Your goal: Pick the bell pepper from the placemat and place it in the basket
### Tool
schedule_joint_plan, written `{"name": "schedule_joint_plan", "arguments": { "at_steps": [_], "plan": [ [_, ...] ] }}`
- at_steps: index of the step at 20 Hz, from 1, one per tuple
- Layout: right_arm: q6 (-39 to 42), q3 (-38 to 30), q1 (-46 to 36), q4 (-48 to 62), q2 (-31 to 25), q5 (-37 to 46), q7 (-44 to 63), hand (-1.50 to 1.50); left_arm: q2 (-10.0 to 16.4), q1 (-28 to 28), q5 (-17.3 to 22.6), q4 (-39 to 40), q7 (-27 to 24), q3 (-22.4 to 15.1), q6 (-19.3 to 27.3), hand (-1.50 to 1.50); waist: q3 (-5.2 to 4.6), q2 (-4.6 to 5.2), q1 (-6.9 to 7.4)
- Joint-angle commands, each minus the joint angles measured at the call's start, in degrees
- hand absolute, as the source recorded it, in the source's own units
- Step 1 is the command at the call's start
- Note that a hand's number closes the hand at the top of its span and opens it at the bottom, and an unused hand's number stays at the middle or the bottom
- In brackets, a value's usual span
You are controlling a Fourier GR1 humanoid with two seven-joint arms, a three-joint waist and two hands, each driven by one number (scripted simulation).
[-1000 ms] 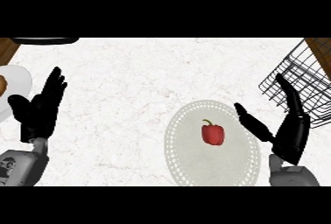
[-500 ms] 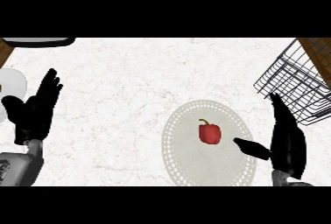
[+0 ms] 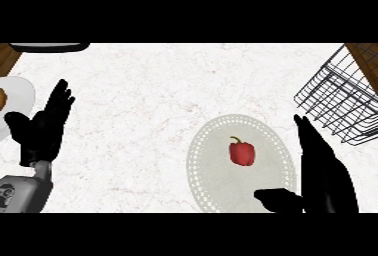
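Observation:
A red bell pepper (image 3: 242,152) with a green stem lies near the middle of a round white placemat (image 3: 214,175) on the marble counter. My right hand (image 3: 322,172) is open at the placemat's right edge, fingers straight and pointing away, thumb spread toward the mat's near edge; it does not touch the pepper. A black wire basket (image 3: 341,100) sits at the far right, beyond that hand. My left hand (image 3: 43,127) rests open at the left, fingers up.
A white plate (image 3: 18,95) with something brown on it shows at the left edge behind the left hand. A dark object (image 3: 48,47) lies at the top left. Brown wood borders the counter at both top corners.
My right hand has drawn back toward me and lower in view, its thumb now over the placemat's near right edge. The left hand shifted slightly. The pepper has not moved.

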Motion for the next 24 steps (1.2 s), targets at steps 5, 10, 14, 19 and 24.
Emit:
{"name": "schedule_joint_plan", "arguments": {
  "at_steps": [5, 10, 14, 19, 24],
  "plan": [
    [7.21, 4.22, -3.43, -6.37, 7.93, 7.06, 10.47, -1.50, 0.27, -0.62, 0.26, 0.22, 0.66, 3.18, -4.17, 0.00, 0.31, 0.49, 0.86],
    [0.29, 6.83, 1.42, -2.23, 10.64, 11.89, 4.32, -1.50, -1.37, -0.61, -2.19, -2.30, 3.00, 3.65, -3.32, 0.00, 0.34, 0.47, 0.83],
    [-4.86, 4.51, 3.78, 3.12, 10.91, 10.94, -1.99, -1.50, -4.16, 0.45, -4.38, -1.37, 0.81, 3.27, -3.71, 0.00, 0.35, 0.51, 0.87],
    [-10.40, 0.14, 5.33, 7.42, 8.63, 8.86, -11.49, -1.50, -4.56, 1.60, -5.29, -0.34, -0.03, 5.56, -6.24, 0.00, 0.35, 0.53, 0.81],
    [-13.57, 0.19, 3.91, 11.98, 10.09, 11.61, -12.63, -1.50, -4.23, -3.91, -4.87, 4.39, 0.35, 9.11, -9.09, 0.00, 0.34, 0.58, 0.68]
  ]
}}
